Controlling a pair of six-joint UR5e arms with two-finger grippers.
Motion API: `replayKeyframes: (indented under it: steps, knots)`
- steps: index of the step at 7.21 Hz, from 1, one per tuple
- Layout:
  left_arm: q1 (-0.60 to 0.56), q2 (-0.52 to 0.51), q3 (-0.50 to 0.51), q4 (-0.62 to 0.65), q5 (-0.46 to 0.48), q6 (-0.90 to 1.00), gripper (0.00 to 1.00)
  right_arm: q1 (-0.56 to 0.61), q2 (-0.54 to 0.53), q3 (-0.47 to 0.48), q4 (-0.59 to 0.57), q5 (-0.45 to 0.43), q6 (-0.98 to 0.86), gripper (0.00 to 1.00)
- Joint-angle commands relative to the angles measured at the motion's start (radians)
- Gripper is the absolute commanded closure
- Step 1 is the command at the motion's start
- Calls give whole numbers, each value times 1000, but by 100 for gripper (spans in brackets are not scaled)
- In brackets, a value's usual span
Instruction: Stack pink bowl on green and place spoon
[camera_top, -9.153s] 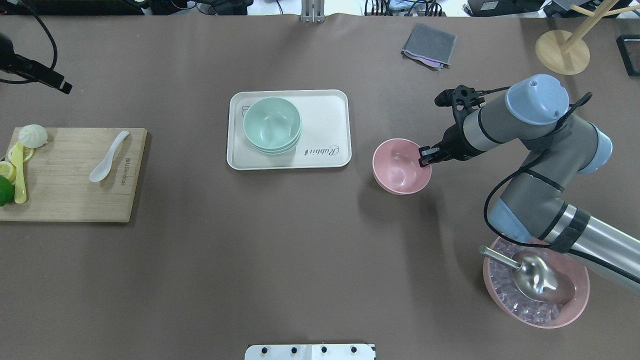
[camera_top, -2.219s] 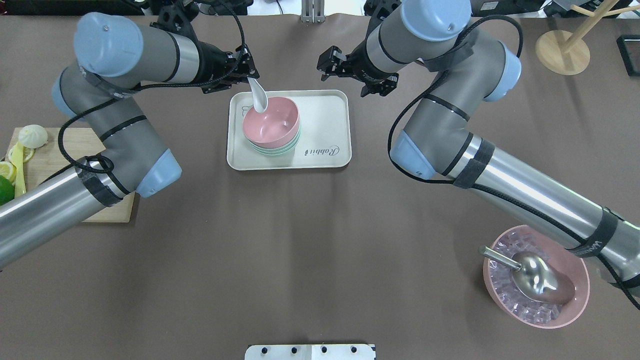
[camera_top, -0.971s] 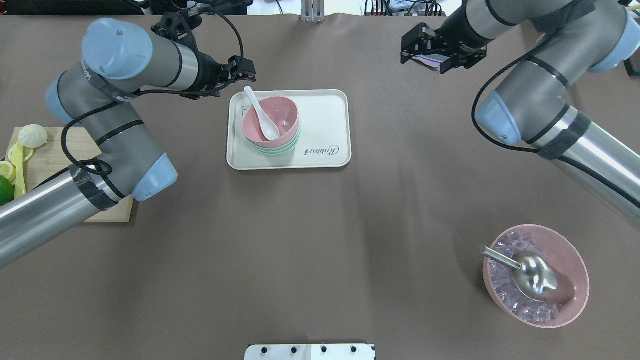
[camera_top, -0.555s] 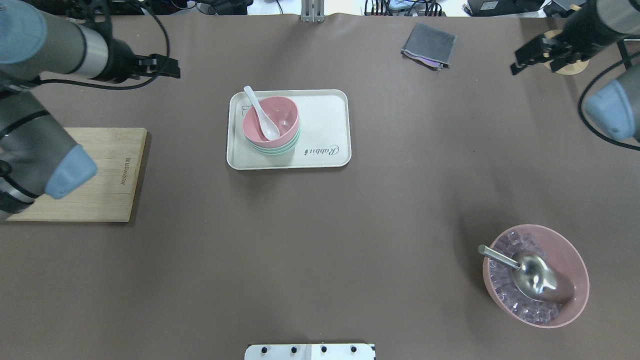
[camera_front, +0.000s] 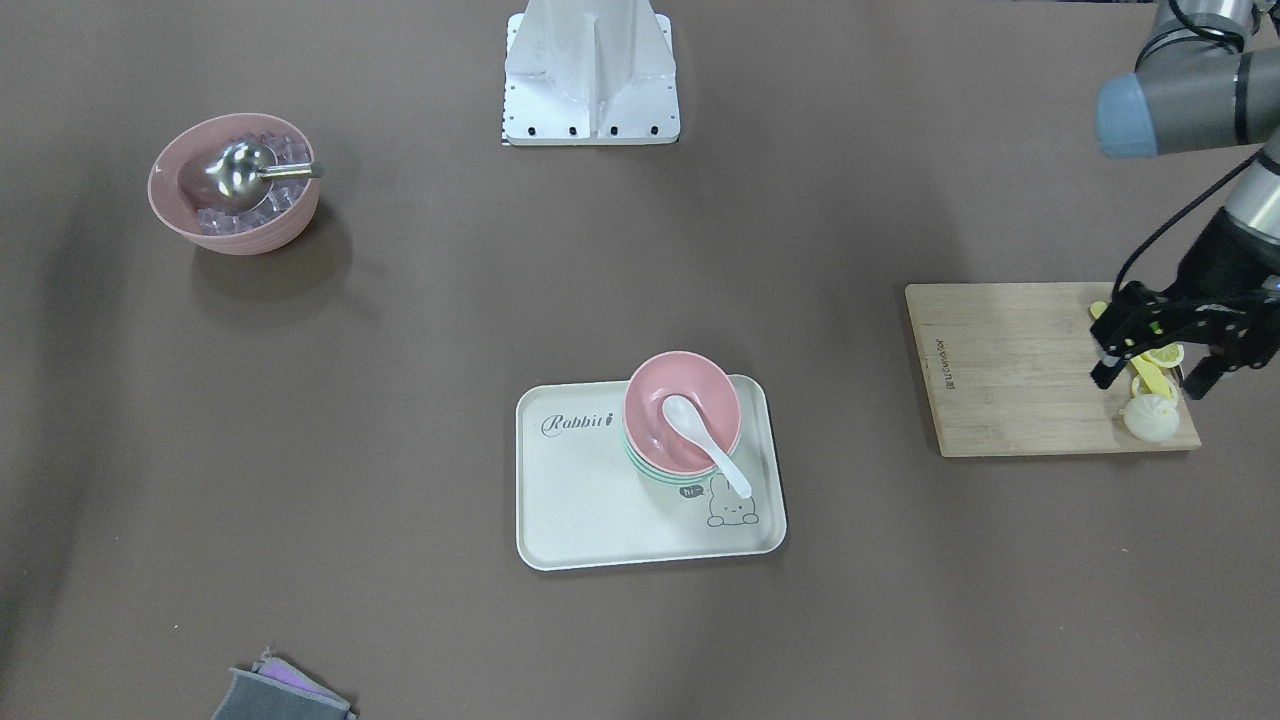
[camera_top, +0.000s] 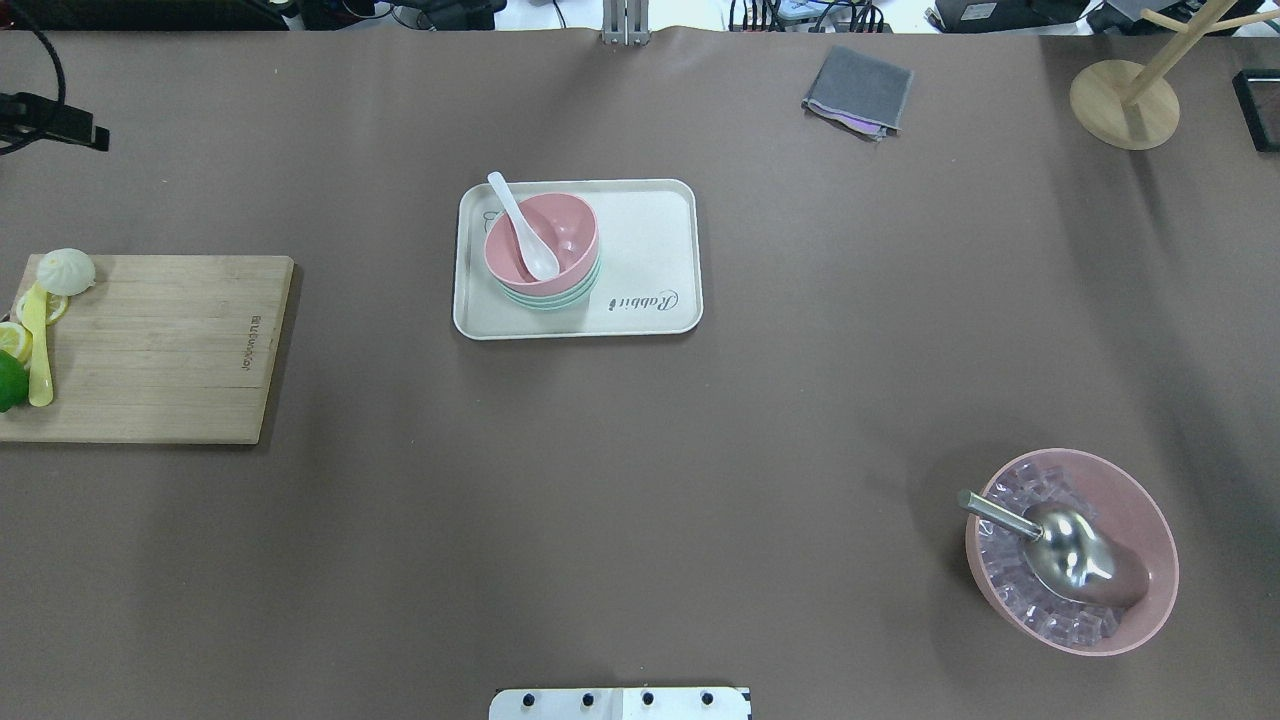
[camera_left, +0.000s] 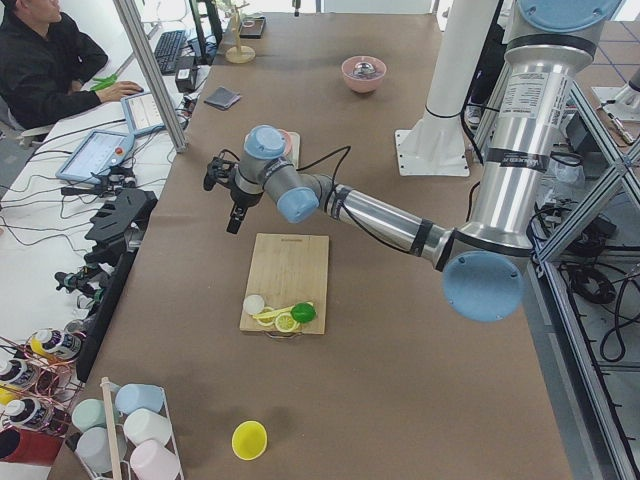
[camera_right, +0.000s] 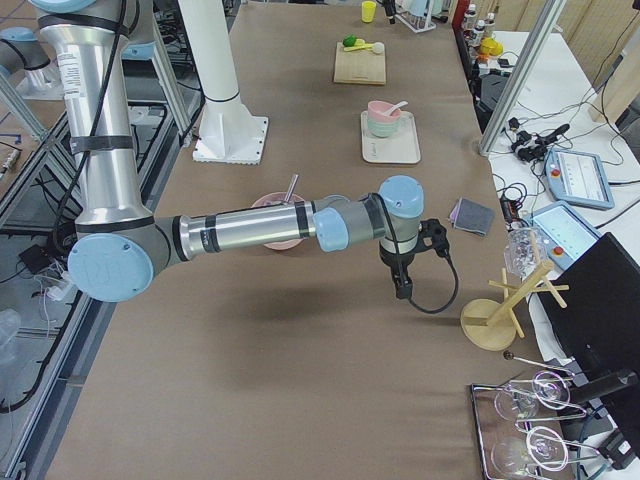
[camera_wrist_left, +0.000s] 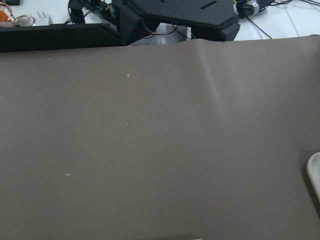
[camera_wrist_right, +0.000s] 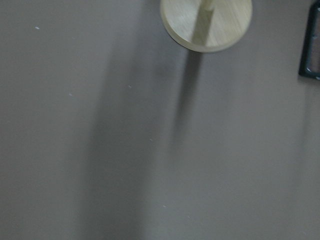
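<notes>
Left pincer (camera_front: 1146, 386): jaws spread wide, nothing between them, hanging above the far end of the pale wooden cutting board (camera_top: 170, 350), well apart from the tray. Right pincer (camera_right: 404, 288): seen only from the side camera, off near the wooden rack stand, jaws spread wide; nothing visibly hangs from it. Small glossy salmon-pink round bowl (camera_top: 572, 232): seated in the top of the short stack of mint-green matte bowls (camera_top: 550, 298), rims roughly level, on the cream rectangular tray (camera_top: 650, 240) mid-desk. Small white glossy soup spoon (camera_top: 520, 222): scoop end down inside the pink bowl, handle leaning over the rim toward the tray's corner. Judgement: both parts of the task look done, bowl stacked and spoon placed. All that is left is for the arms to finish pulling clear. Against the overhead frame 0.6 s back: the left arm, then covering the board's outer end, is now nearly out of that view, with only its tip at the edge, and the right arm has left the view entirely. Bowl, spoon and tray sit exactly as they did. Against 9.2 s back: the pink bowl was then on the bare desk beside the tray at the right pincer, and the spoon lay on the board.
</notes>
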Motion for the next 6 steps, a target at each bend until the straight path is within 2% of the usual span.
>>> replayKeyframes:
  steps: [1, 3, 4, 5, 6]
  knots:
    - [-83, 81, 58, 21, -12, 203, 2, 79, -37, -76, 2, -2, -31, 0]
    - [-144, 110, 130, 72, -15, 279, 2, 97, -42, -78, -10, 48, -34, 0]
    - [-190, 118, 164, 72, -68, 280, 2, 97, -46, -65, -10, 58, -31, 0]
    - [-242, 135, 193, 78, -178, 280, 2, 97, -39, -64, -10, 56, -30, 0]
    - [-281, 171, 195, 74, -220, 286, 2, 94, -34, -65, -10, 55, -28, 0]
